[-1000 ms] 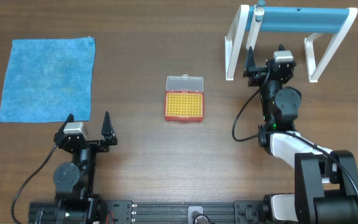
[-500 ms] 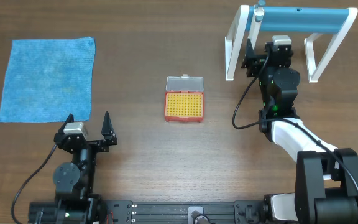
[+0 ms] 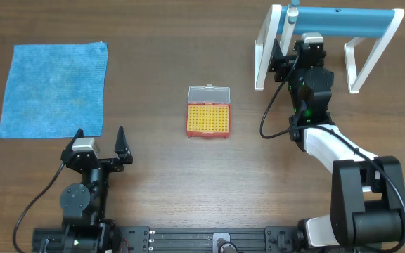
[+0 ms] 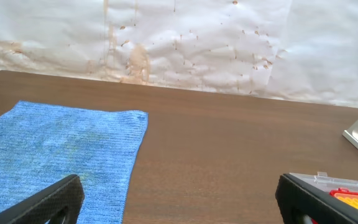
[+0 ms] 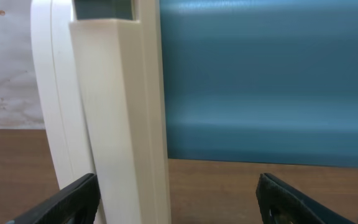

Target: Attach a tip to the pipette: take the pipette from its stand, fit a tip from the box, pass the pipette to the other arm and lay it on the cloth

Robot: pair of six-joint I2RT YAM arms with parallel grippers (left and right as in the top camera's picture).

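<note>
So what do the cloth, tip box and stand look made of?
Cloth: blue fabric, probably microfibre, with a ribbed matte texture.
Tip box: likely plastic, with a clear lid and orange base.
Stand: smooth white legs and blue bar, probably plastic or painted metal.

**Brown wood table, stained white wall behind**

We see a brown wood-grain table [image 3: 153, 63] with a matte surface, evenly lit, with soft, faint shadows. In the left wrist view the table's far edge meets a wall [image 4: 229, 37] covered in white, crinkled sheeting. We note brownish stains [image 4: 137, 62] and small dark specks on it, and a tan smear low along it near the table line. The right wrist view shows the same off-white, speckled wall above the tabletop.
</note>
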